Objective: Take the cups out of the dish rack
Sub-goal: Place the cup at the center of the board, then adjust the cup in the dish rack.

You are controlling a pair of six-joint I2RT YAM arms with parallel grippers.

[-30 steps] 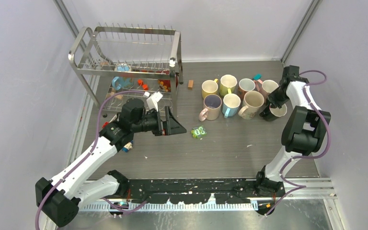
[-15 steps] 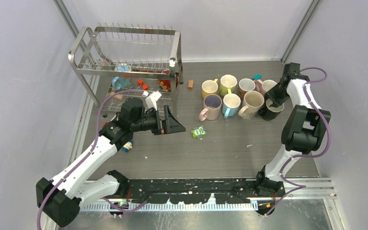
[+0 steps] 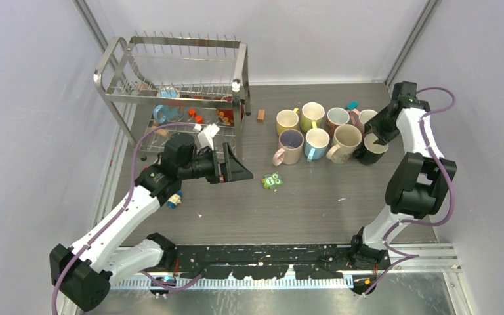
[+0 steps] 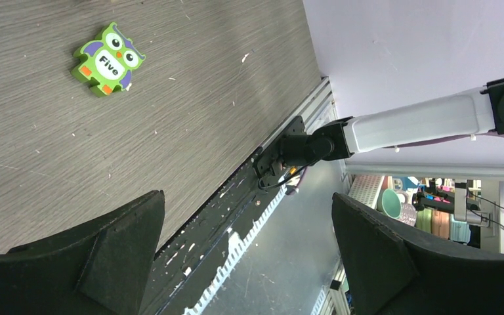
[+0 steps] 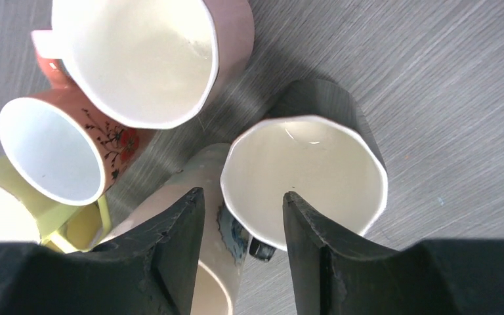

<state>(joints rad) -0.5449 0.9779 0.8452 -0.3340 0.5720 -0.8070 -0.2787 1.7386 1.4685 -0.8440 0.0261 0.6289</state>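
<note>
Eight cups (image 3: 315, 142) are counted on the surface (image 3: 302, 200), clustered beside and under the right gripper (image 3: 374, 142). One dish rack (image 3: 170, 100) is seen behind the left gripper (image 3: 236, 167), and one owl block (image 3: 272, 180) just ahead of it.

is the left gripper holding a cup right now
No, the left gripper stands wide open with nothing between its fingers, and only an owl puzzle piece lies on the table ahead of it.
</note>
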